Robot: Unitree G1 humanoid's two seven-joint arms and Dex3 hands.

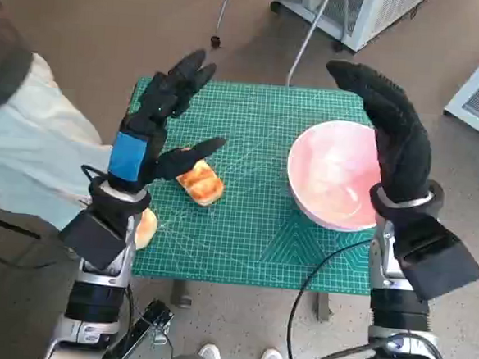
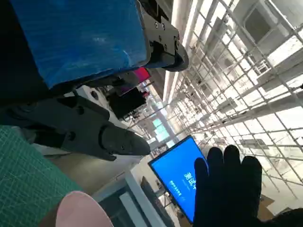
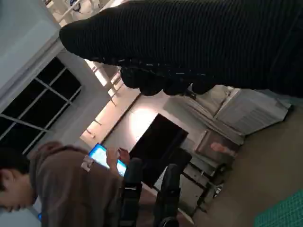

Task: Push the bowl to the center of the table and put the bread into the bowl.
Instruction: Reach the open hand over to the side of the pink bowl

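Observation:
The pink bowl (image 1: 332,174) stands on the right part of the green mat table (image 1: 244,237); its rim (image 2: 78,210) also shows in the left wrist view. The bread (image 1: 201,182), a golden-brown roll, lies on the mat left of the middle. My left hand (image 1: 157,120) hovers raised above the table's left part, fingers spread and holding nothing, its thumb just over the bread. My gloved right hand (image 1: 393,133) stands upright with straight fingers over the bowl's right rim, empty; it does not touch the rim. That glove (image 2: 227,189) also appears in the left wrist view.
A second pale round thing (image 1: 146,227) lies at the table's left edge beside my left forearm. A person's pale trouser leg is close on the left; a person (image 3: 61,189) also shows in the right wrist view. White units (image 1: 362,11) stand behind the table.

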